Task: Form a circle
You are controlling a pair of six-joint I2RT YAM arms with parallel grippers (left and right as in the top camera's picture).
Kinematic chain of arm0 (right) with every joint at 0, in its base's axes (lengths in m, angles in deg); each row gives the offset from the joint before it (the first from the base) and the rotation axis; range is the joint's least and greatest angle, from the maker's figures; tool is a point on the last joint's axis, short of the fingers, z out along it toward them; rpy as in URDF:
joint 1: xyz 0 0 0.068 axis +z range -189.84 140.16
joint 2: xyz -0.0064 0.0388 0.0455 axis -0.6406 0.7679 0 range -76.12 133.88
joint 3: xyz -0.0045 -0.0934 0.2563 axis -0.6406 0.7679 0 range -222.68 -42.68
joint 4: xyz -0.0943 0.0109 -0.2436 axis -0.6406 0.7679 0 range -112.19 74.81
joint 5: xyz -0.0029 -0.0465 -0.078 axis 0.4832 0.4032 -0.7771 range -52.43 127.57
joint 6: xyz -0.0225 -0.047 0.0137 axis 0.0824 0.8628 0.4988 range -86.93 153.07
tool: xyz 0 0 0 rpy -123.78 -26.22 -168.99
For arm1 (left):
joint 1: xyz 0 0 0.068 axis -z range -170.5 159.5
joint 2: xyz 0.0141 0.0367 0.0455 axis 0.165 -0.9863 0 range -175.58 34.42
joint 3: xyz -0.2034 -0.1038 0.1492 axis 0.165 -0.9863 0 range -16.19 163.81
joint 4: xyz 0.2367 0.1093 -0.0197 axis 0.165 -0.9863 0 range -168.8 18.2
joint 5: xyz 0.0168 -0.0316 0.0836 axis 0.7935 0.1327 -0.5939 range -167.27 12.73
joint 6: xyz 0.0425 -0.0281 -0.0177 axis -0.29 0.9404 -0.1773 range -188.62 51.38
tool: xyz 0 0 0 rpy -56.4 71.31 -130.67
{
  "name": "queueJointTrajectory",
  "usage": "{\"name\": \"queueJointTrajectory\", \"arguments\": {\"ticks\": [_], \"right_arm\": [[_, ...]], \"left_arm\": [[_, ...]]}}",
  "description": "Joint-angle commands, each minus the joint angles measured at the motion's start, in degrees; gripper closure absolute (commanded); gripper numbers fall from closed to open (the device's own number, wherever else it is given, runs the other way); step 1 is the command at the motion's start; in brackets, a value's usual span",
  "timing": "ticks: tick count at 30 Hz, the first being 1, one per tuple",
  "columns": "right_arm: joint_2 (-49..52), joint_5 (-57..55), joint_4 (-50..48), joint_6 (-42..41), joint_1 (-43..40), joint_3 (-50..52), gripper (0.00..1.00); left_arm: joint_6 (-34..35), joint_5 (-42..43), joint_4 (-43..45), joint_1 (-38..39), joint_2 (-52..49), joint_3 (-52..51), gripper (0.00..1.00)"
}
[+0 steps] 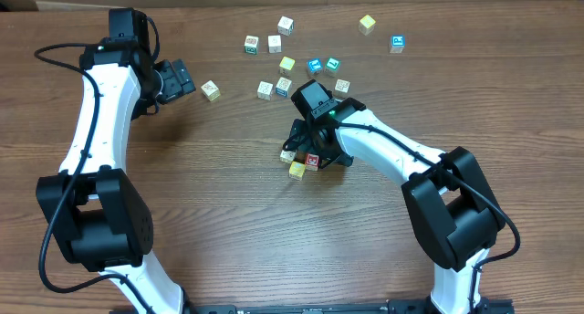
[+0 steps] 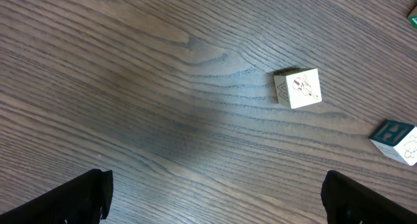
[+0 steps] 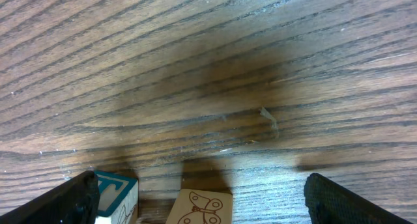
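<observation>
The circle (image 1: pixel 299 162) is a tight cluster of tiny letter cubes at mid-table: a whitish one (image 1: pixel 288 155), a yellow one (image 1: pixel 297 170) and a red-printed one (image 1: pixel 312 160). My right gripper (image 1: pixel 318 148) hangs open just over it and hides part of it. In the right wrist view the right gripper (image 3: pixel 202 193) straddles a butterfly-printed cube (image 3: pixel 201 208) and a teal-lettered cube (image 3: pixel 118 195) without clamping either. My left gripper (image 1: pixel 189 79) is open at the back left, with nothing between its fingers (image 2: pixel 78 198). A loose whitish cube (image 2: pixel 298 88) lies ahead of it.
Several loose cubes (image 1: pixel 284 86) are scattered behind the cluster, up to the far edge (image 1: pixel 367 24). One cube (image 1: pixel 211 90) lies right of the left gripper. A teal-lettered cube (image 2: pixel 395 138) sits at the right edge of the left wrist view.
</observation>
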Motion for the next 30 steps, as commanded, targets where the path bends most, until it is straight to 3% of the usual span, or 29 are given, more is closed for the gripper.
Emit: {"name": "queueJointTrajectory", "arguments": {"ticks": [1,30], "right_arm": [[0.3,0.3,-0.1,0.7,0.3,-0.6,0.02],[0.3,-2.8,1.1,-0.9,-1.1,-0.7,0.00]], "left_arm": [[0.5,0.4,0.2,0.1,-0.4,0.9,0.00],[0.5,0.4,0.2,0.1,-0.4,0.9,0.00]]}}
